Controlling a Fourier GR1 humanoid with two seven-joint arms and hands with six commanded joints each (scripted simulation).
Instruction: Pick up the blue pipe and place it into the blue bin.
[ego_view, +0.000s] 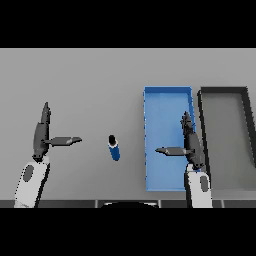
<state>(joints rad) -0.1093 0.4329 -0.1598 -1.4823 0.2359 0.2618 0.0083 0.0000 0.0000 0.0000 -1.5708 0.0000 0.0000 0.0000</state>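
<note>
The blue pipe (114, 148) is seen on the grey tabletop (75, 80), between the two hands and just left of the blue bin (148, 125), untouched. The right hand (189, 145) is held above the bin's right side, fingers straight and thumb spread, holding nothing. The left hand (42, 135) is likewise held wide, well left of the pipe. A dark grey bin (201, 125) stands beside the blue one. The reach is judged not yet begun; next, a hand must be brought to the pipe and closed round it.
</note>
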